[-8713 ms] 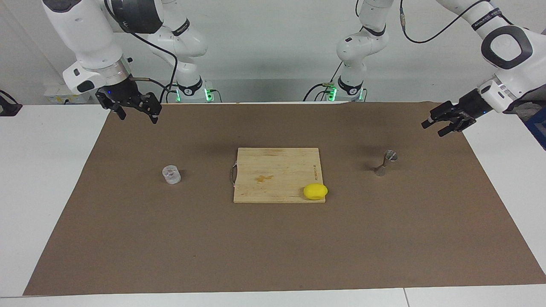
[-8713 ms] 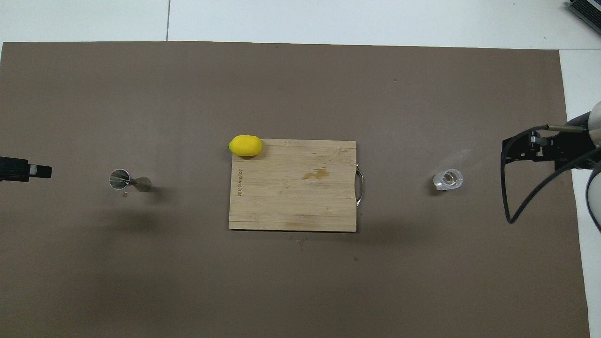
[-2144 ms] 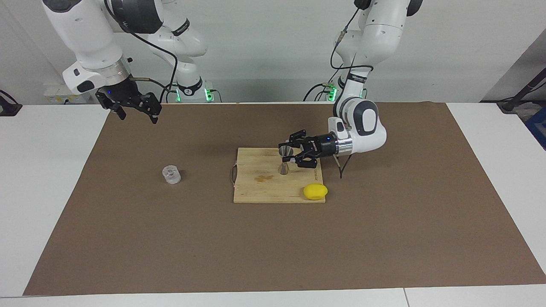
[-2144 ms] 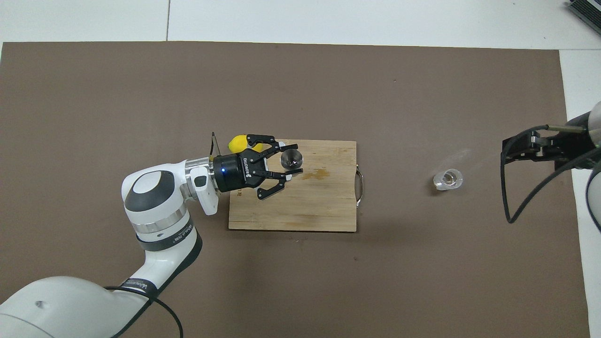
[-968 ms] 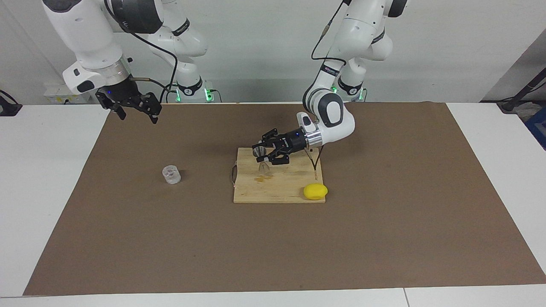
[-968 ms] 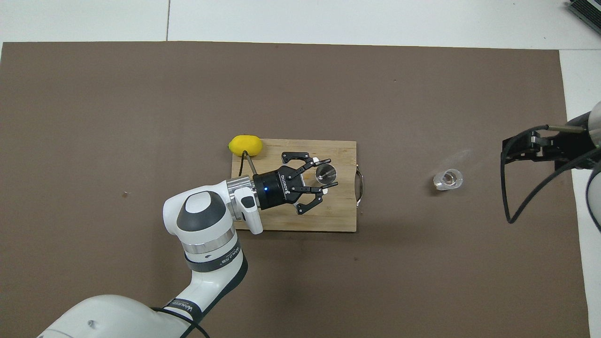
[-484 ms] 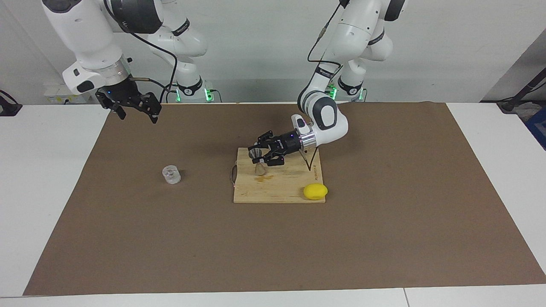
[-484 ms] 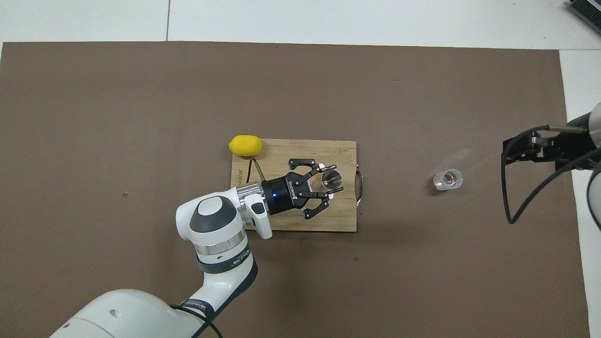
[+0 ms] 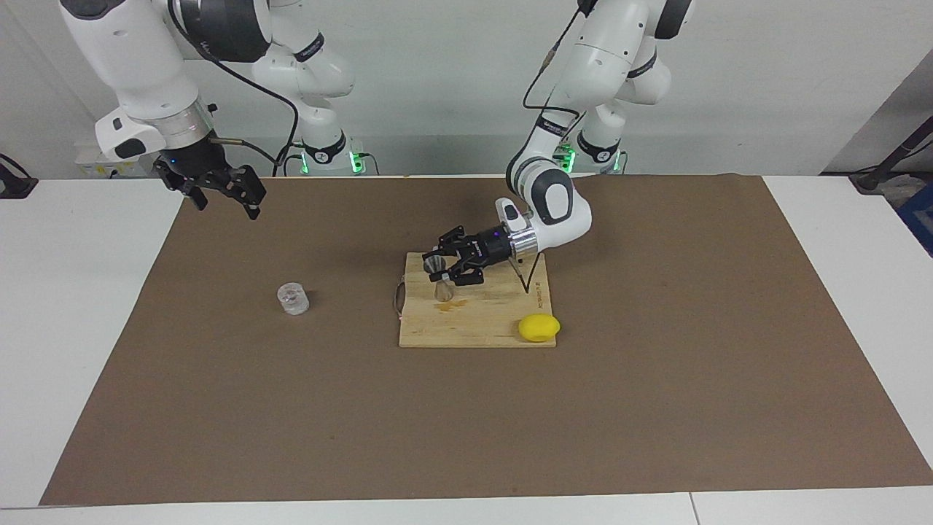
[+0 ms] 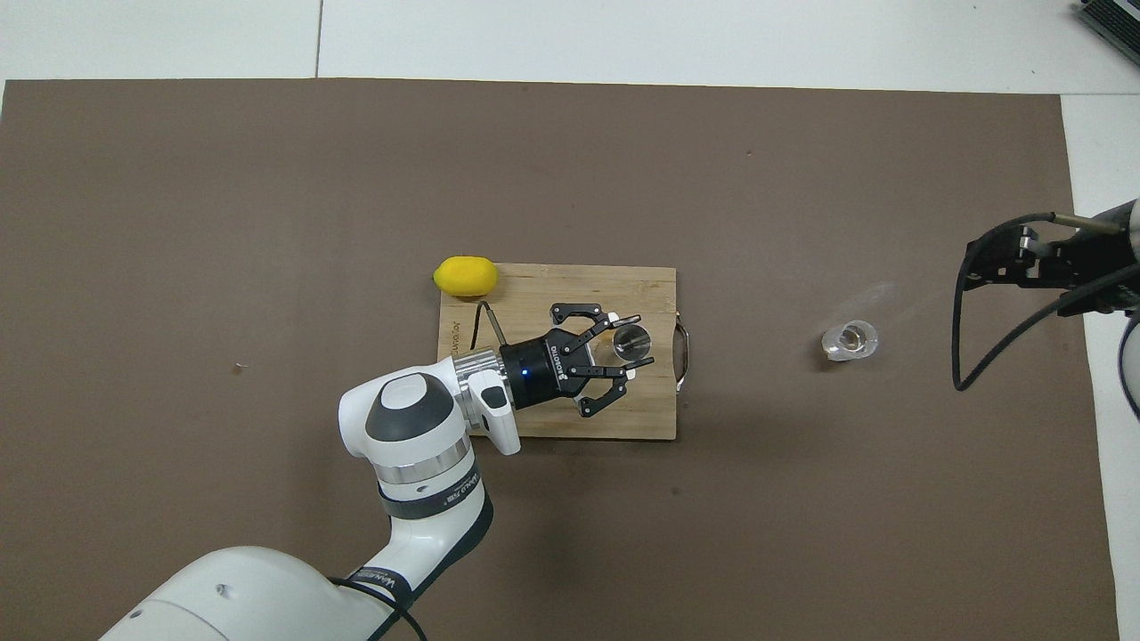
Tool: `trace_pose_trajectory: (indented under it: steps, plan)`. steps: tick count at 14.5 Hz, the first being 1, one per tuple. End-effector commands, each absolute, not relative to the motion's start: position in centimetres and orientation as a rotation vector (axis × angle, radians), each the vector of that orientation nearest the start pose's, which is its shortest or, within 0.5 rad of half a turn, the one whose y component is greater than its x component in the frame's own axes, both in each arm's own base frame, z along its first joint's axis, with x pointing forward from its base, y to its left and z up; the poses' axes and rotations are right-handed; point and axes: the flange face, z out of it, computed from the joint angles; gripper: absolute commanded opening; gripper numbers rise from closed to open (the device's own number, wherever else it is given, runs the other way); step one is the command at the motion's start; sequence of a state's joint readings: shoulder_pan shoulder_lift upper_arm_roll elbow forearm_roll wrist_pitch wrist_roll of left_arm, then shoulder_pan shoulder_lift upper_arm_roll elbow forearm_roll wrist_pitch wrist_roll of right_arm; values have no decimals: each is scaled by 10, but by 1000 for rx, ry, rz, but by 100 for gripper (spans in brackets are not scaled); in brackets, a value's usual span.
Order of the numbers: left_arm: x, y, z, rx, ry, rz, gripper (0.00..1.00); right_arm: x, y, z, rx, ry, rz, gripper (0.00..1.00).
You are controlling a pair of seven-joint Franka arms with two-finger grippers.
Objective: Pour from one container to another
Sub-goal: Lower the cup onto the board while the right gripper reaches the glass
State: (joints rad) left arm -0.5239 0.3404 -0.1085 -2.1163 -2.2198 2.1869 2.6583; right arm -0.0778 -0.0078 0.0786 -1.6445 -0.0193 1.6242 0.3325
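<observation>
The grey metal jigger (image 9: 439, 277) (image 10: 631, 339) stands upright at the cutting board's (image 9: 481, 321) (image 10: 579, 285) end toward the right arm, its base on or just above the wood. My left gripper (image 9: 440, 271) (image 10: 639, 339) reaches in level from the side and is shut on the jigger's narrow waist. The squat clear cup (image 9: 293, 298) (image 10: 850, 339) sits alone on the brown mat toward the right arm's end. My right gripper (image 9: 227, 197) (image 10: 980, 263) hangs open in the air over the mat's edge, apart from the cup, holding nothing.
A yellow lemon (image 9: 539, 327) (image 10: 466, 276) lies at the board's corner toward the left arm's end, farther from the robots than the jigger. The board's metal handle (image 10: 684, 356) sticks out toward the cup. The brown mat (image 9: 466, 423) covers the table.
My left gripper has carried the jigger from the mat across to the board's end toward the right arm. My right gripper has shifted slightly and stays open.
</observation>
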Motion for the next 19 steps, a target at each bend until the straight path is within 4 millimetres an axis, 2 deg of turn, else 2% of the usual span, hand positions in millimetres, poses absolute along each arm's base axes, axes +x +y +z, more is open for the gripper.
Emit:
trace_pose_trajectory:
  steps: [1, 3, 6, 10, 11, 12, 13, 15, 18, 19]
  plan:
    - [456, -378, 263, 1494, -1220, 1325, 0, 559, -8, 583, -3012, 814, 40, 98]
    - [457, -377, 262, 1506, -1226, 1324, 0, 561, -25, 561, -2863, 1046, 101, 98]
    - [456, -375, 259, 1515, -1229, 1319, 0, 561, -40, 529, -2721, 1274, 157, 99]
    - [456, -372, 258, 1522, -1228, 1318, 0, 577, -76, 464, -2470, 1516, 376, 99]
    - [456, -369, 255, 1532, -1228, 1313, 5, 580, -81, 451, -2429, 1555, 401, 99]
    - [457, -365, 254, 1537, -1230, 1318, 34, 581, -90, 434, -2391, 1593, 432, 99]
    - [457, -362, 252, 1541, -1235, 1322, 99, 582, -93, 418, -2354, 1607, 477, 99]
    - [458, -354, 247, 1546, -1256, 1335, 100, 582, -104, 392, -2275, 1645, 547, 99]
    - [458, -339, 240, 1555, -1260, 1340, 100, 578, -118, 357, -2169, 1724, 563, 99]
    - [463, -327, 238, 1575, -1254, 1347, 100, 578, -123, 343, -2132, 1741, 591, 99]
